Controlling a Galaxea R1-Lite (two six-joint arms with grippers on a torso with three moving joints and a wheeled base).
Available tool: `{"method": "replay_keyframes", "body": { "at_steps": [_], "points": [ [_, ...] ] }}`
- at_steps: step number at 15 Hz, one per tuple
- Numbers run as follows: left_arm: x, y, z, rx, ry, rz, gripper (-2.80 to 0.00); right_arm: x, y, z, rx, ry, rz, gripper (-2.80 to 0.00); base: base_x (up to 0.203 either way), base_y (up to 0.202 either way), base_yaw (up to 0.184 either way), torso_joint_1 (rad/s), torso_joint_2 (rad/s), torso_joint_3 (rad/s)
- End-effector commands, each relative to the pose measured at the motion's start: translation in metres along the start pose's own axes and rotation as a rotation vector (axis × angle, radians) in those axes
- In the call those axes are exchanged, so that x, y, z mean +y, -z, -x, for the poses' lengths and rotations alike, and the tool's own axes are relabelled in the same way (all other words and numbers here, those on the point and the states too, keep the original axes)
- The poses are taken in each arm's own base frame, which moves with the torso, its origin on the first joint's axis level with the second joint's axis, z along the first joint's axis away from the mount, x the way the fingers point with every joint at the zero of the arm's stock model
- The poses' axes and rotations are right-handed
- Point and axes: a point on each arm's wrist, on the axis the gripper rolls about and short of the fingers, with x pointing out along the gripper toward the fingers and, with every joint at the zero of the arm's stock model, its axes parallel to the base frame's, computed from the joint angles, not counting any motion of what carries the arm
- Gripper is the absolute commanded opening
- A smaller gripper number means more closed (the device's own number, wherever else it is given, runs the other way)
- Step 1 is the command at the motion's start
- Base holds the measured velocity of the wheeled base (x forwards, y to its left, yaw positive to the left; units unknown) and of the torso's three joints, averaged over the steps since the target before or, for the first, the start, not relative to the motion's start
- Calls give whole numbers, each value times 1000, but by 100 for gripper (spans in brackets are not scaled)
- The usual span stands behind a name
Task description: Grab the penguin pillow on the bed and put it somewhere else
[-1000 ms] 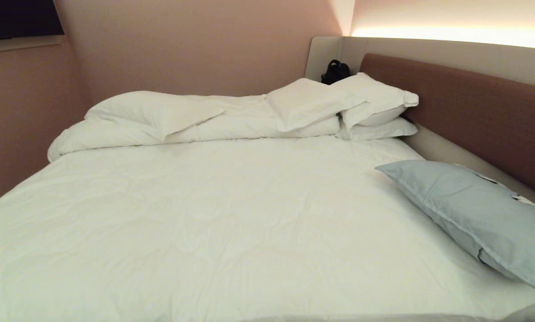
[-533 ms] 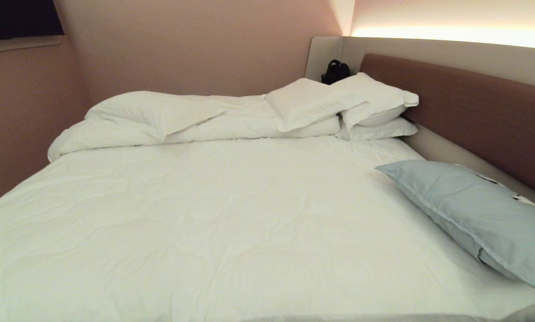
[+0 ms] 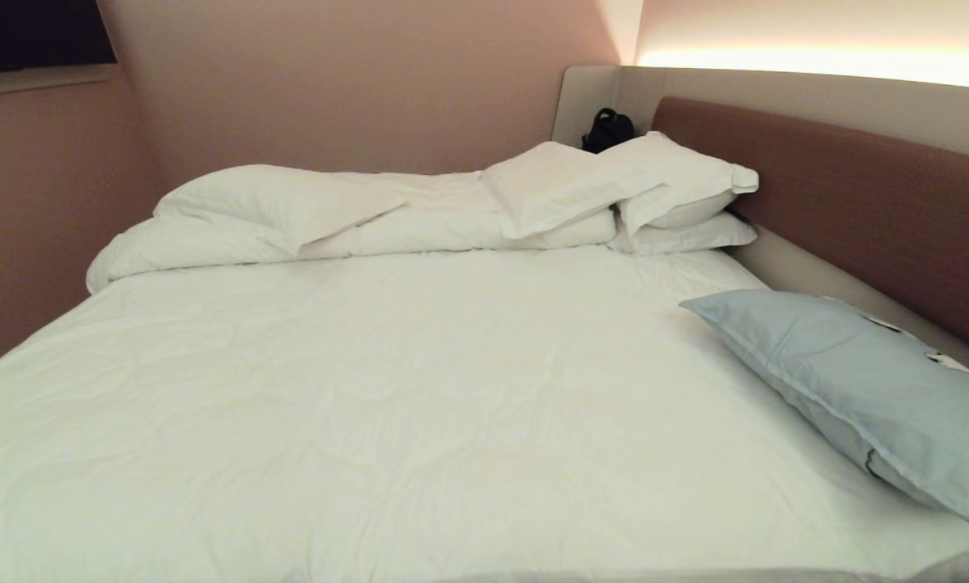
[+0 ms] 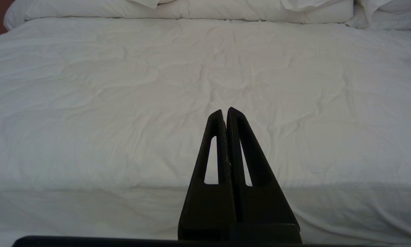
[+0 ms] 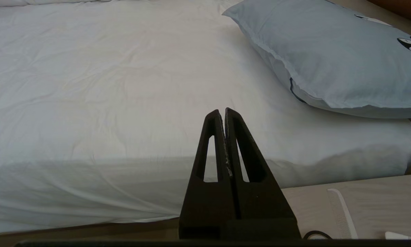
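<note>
The pale blue-grey penguin pillow (image 3: 856, 389) lies at the near right of the bed (image 3: 419, 389), beside the brown headboard (image 3: 856, 194); small black-and-white penguins show along its far edge. In the right wrist view the penguin pillow (image 5: 332, 58) sits ahead of and to one side of my right gripper (image 5: 223, 110), which is shut and empty, short of the mattress edge. My left gripper (image 4: 225, 110) is also shut and empty, pointing at the bare white duvet (image 4: 178, 85). Neither arm shows in the head view.
White pillows (image 3: 614, 190) and a rolled duvet (image 3: 290, 219) are stacked along the far side. A black object (image 3: 607, 129) sits in the back corner. A light bedside surface (image 5: 363, 206) with a white comb (image 5: 342, 212) lies by the mattress corner.
</note>
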Motion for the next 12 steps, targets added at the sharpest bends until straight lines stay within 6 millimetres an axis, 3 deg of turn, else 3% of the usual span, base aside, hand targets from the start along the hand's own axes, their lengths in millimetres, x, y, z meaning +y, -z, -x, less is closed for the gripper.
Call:
{"method": "replay_keyframes", "body": {
  "at_steps": [1, 12],
  "points": [
    [0, 0, 0, -1, 0, 1, -280, 0, 0, 0, -14, 0, 1, -280, 0, 0, 0, 0, 0, 0],
    [0, 0, 0, -1, 0, 0, -280, 0, 0, -1, -21, 0, -2, -280, 0, 0, 0, 0, 0, 0]
  ]
}}
